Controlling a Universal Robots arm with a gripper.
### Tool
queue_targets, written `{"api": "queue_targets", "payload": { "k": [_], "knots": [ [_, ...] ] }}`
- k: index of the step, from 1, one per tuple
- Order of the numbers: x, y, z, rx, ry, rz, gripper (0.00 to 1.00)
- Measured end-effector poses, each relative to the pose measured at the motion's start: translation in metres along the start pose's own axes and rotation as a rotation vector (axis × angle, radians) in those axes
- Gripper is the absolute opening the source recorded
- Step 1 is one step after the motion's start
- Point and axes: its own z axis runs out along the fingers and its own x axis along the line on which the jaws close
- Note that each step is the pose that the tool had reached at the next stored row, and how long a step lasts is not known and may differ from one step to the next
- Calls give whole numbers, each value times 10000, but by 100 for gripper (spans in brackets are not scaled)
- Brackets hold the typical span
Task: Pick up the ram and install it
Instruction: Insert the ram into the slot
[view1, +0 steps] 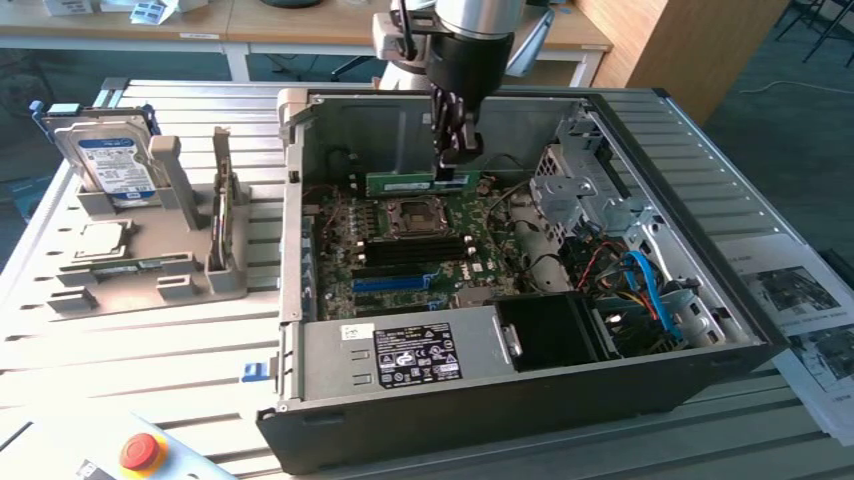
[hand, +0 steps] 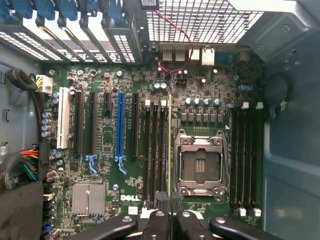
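The ram (view1: 400, 183) is a thin green stick held level over the far part of the motherboard (view1: 400, 265), inside the open computer case (view1: 287, 300). My gripper (view1: 454, 170) reaches down from above and is shut on the stick's end toward the exterior view's right. In the wrist view the ram (hand: 170, 150) appears edge-on as a thin line. It lies along the black memory slots (hand: 156, 155), beside the empty processor socket (hand: 200, 167). My gripper (hand: 171, 217) clamps it between black fingers (hand: 156, 222). I cannot tell whether the stick touches a slot.
A second bank of memory slots (hand: 245, 160) lies beyond the socket. The case holds a power supply (view1: 414, 355), blue cables (view1: 654, 290) and a drive cage (view1: 587, 190). At the exterior view's left, a grey fixture (view1: 147, 280) holds a hard drive (view1: 114, 165). A red button (view1: 140, 452) sits near the front.
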Motion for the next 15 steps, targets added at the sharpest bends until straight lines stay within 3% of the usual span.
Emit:
{"api": "queue_targets", "payload": {
  "k": [15],
  "knots": [
    [67,-7,255,0,-1,6,12]
  ]
}}
